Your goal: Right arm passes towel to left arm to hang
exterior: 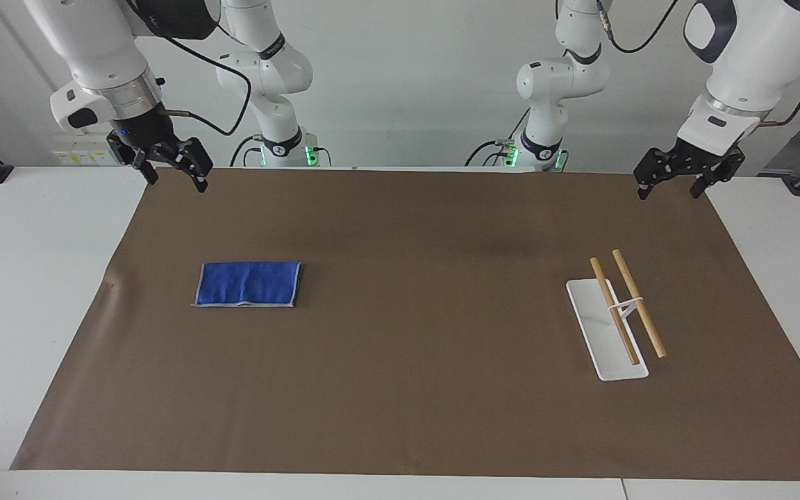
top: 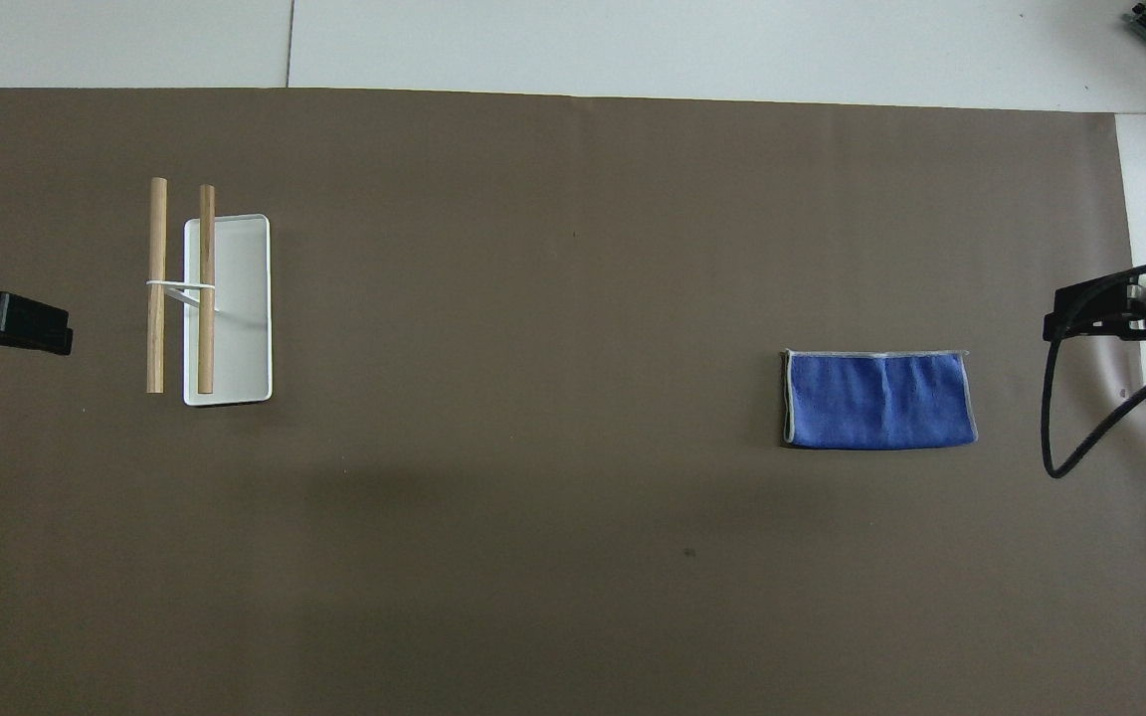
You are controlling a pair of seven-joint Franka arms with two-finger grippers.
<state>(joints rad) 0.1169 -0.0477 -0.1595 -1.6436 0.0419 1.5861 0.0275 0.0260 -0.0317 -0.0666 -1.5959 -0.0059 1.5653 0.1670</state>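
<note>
Two arms wait raised, one over each end of the brown table mat [exterior: 400, 389]. The right gripper [exterior: 174, 170] and left gripper [exterior: 674, 180] both hang with fingers apart, holding nothing. The small royal-blue terry towel [exterior: 248, 283] (pale grey border) lies flat toward the right arm's end; the white-based rack with two wooden rods [exterior: 619, 316] stands toward the left arm's end.

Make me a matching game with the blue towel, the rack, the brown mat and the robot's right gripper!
Things:
1. towel
2. rack
3. brown mat
4. right gripper

Places or states:
A. covers most of the table
B. white base with two wooden bars, toward the left arm's end
C. up in the air, open, holding nothing
D. lies flat, toward the right arm's end

Pairs: 1-D, 2-B, 3-A, 4-C
</note>
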